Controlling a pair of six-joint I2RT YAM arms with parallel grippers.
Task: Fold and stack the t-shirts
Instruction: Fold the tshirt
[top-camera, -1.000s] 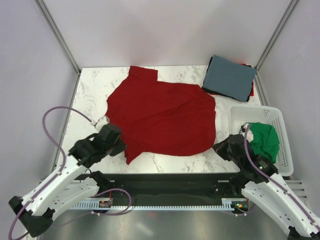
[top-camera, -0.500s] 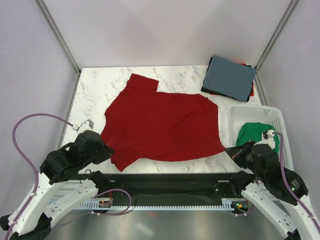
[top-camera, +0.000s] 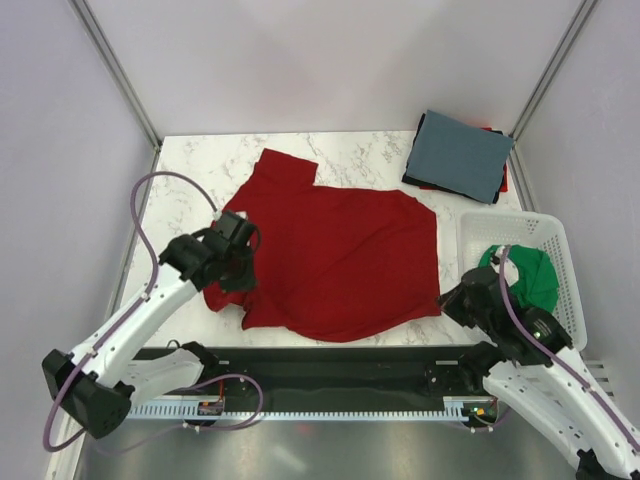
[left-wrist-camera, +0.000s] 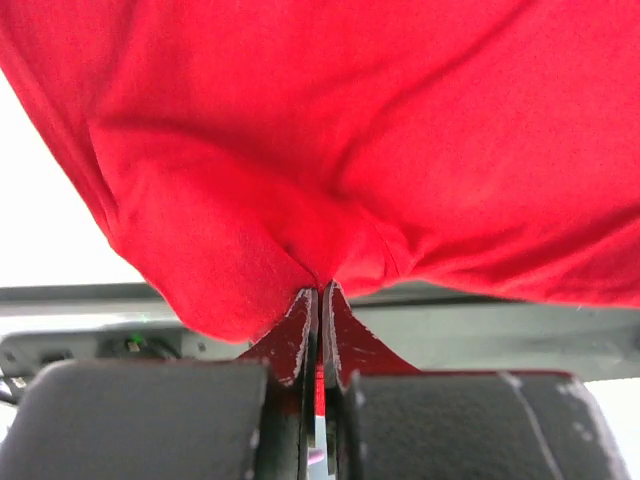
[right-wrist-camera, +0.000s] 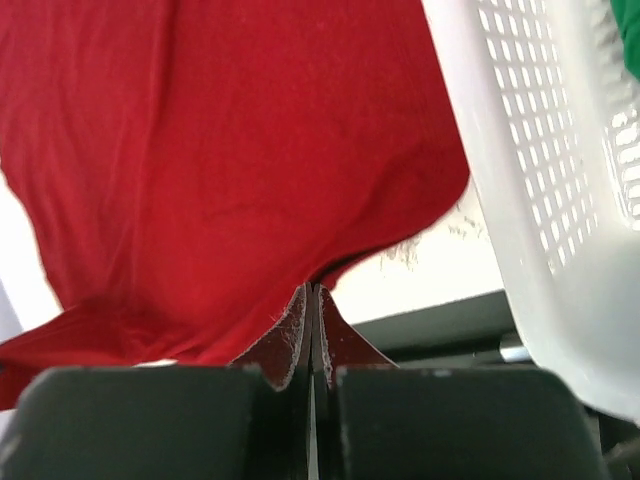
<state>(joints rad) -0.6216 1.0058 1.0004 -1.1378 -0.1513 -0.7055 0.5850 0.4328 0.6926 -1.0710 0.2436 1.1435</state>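
A bright red t-shirt (top-camera: 340, 250) lies spread on the marble table (top-camera: 190, 165). My left gripper (top-camera: 240, 272) is at the shirt's near left part, shut on a bunch of the red cloth (left-wrist-camera: 250, 200), which it holds lifted. My right gripper (top-camera: 448, 296) is at the shirt's near right corner, shut on its hem (right-wrist-camera: 250, 180). A slate-blue folded tee (top-camera: 460, 152) tops a stack of darker ones at the back right. A green tee (top-camera: 530, 278) lies in the basket.
The white slatted basket (top-camera: 500, 228) stands at the right edge, close beside my right gripper, and fills the right of the right wrist view (right-wrist-camera: 540, 160). The black rail (top-camera: 330, 360) runs along the table's near edge.
My left gripper has turned, still holding the shirt's near left part. My right gripper has barely moved, still at the near right corner.
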